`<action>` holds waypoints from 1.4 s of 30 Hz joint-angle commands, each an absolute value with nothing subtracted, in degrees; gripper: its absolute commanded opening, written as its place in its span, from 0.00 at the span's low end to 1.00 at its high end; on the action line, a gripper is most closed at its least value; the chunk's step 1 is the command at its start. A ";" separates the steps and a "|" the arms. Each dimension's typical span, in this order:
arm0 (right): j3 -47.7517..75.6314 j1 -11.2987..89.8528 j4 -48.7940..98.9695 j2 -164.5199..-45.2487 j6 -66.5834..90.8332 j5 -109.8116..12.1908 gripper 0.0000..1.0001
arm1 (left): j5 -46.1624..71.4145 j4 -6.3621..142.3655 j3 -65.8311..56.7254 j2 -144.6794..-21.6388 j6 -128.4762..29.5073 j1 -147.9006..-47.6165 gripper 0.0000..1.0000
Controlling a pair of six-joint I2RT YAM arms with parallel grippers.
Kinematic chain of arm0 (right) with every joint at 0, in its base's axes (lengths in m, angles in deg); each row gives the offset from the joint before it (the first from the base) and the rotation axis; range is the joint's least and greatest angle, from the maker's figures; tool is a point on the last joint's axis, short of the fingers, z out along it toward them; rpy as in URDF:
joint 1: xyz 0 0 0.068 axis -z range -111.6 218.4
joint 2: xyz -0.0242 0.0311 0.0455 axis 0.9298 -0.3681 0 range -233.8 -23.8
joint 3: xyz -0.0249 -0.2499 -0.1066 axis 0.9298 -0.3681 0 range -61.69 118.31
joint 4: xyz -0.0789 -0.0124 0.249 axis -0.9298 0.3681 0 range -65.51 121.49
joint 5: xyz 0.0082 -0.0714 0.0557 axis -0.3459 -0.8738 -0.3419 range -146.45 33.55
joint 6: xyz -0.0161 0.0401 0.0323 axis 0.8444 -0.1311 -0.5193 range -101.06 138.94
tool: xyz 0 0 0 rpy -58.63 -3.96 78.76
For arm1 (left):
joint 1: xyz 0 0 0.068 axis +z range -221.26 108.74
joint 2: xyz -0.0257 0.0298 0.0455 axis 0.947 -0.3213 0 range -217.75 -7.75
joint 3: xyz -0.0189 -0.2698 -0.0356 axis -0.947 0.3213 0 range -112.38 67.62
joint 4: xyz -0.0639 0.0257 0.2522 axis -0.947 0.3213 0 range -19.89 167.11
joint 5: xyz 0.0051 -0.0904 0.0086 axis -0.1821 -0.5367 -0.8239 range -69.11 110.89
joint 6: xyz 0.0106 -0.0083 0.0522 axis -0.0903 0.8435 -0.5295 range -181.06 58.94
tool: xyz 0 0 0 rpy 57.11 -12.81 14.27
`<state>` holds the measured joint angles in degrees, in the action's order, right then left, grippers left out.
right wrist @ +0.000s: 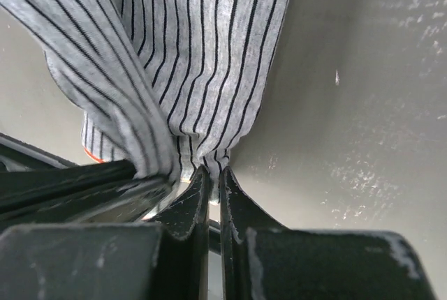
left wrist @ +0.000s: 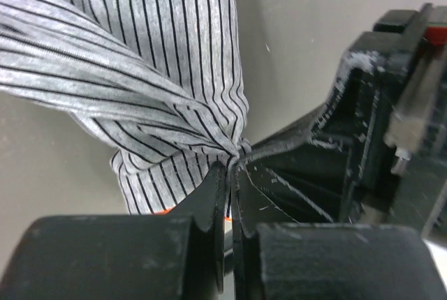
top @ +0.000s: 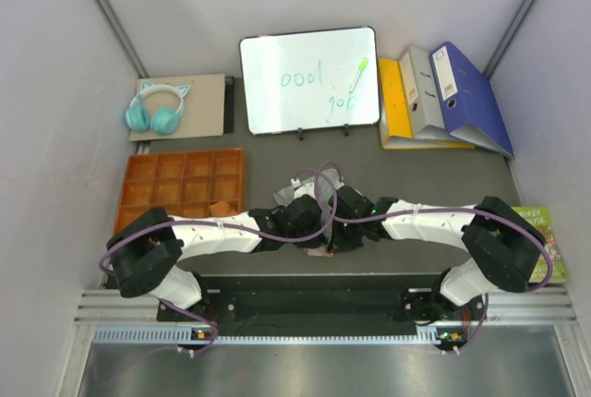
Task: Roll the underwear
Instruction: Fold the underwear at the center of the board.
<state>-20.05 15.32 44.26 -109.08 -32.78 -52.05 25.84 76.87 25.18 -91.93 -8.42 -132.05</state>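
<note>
The grey striped boxer shorts (left wrist: 140,56) fill the upper left of both wrist views. The cloth bunches to a point near the middle of each frame. The left gripper (left wrist: 230,167) is squeezed tight on that bunch. The right gripper (right wrist: 209,173) pinches the cloth's lower edge, its fingers almost touching. A tiny orange bit (left wrist: 164,211) peeks out under the cloth; nobody can tell what it is. From above, both arms meet in the middle of the dark table (top: 277,152). An orange tray (top: 185,180) sits to the left. A whiteboard (top: 309,78) stands at the top.
</note>
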 commanded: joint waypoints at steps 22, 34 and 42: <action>-24.34 16.28 51.21 -95.79 -34.67 -57.42 0.65 | 21.59 65.20 29.03 -95.21 -1.57 -132.78 0.15; -25.04 18.48 51.92 -88.67 -36.08 -56.89 0.70 | 21.24 65.01 30.70 -88.00 -1.39 -132.78 0.48; -25.48 18.66 48.24 -88.22 -37.31 -55.24 0.77 | 23.33 69.92 30.70 -79.85 -1.91 -132.78 0.61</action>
